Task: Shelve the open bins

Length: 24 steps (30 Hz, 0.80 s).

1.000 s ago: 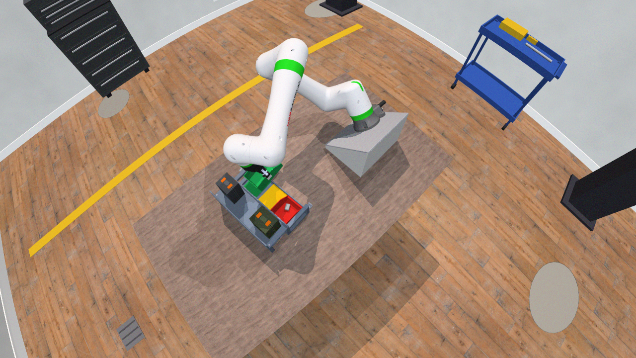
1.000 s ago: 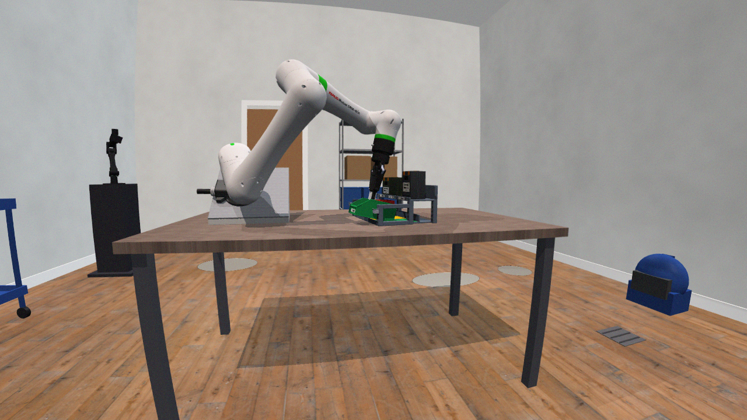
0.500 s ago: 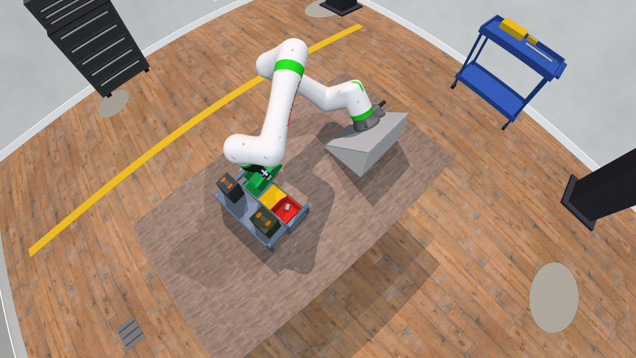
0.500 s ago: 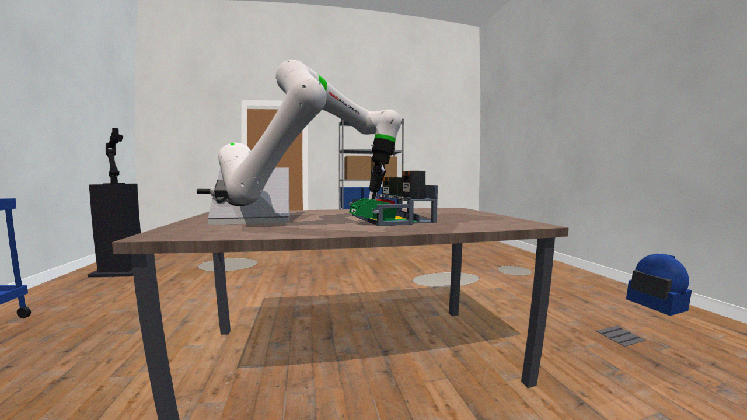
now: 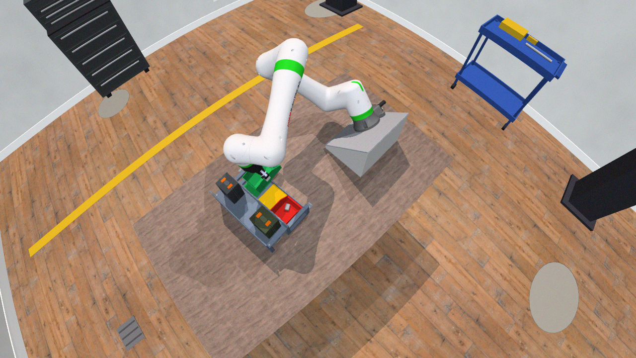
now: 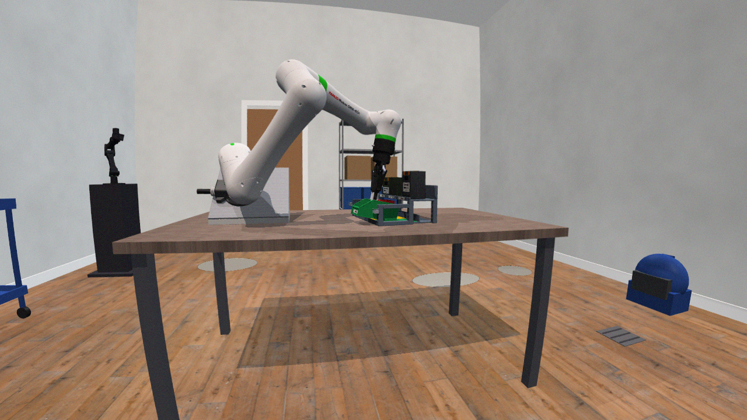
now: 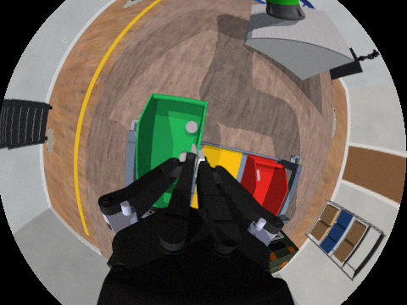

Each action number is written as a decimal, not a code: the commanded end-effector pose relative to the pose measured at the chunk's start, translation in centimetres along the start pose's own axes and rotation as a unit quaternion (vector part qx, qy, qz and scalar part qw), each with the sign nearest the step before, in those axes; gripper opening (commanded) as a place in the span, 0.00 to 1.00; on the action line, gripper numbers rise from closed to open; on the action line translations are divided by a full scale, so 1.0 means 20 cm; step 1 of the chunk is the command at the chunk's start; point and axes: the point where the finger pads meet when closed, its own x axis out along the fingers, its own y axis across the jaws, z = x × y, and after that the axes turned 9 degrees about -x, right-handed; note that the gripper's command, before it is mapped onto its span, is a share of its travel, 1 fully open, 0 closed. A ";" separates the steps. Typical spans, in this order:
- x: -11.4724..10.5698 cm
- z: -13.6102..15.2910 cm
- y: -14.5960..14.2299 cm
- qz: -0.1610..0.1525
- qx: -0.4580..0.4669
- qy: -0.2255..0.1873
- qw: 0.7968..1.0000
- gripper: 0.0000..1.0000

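Note:
My gripper (image 5: 265, 174) (image 6: 373, 197) (image 7: 196, 152) is shut on one side wall of the green bin (image 5: 255, 180) (image 6: 365, 210) (image 7: 170, 114). The bin is tilted, front end higher, its rear over the end place of the shelf (image 5: 242, 209) (image 6: 423, 199) and its front reaching out past the lip. A round grey part (image 7: 192, 126) lies in it; the fingers hide some of its inside. The green mark is hidden. The red bin (image 5: 279, 209) (image 7: 271, 182) stands in the place at the other end, with a small grey part (image 5: 287, 207) (image 7: 258, 174) inside.
The yellow mark (image 5: 272, 196) (image 7: 222, 158) lies bare between the bins. Two dark cases, one tall (image 5: 228, 187) (image 6: 414, 184) and one lower (image 5: 264, 221) (image 6: 391, 186), stand on the shelf's upper board close behind the places. The robot's grey pedestal (image 5: 368, 146) stands across the table.

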 end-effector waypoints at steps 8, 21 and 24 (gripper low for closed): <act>0.00 0.02 0.00 -0.001 0.000 -0.007 1.000 0.00; 0.00 0.04 -0.01 -0.002 0.000 -0.012 1.000 0.00; 0.00 0.04 -0.01 -0.002 0.000 -0.012 1.000 0.00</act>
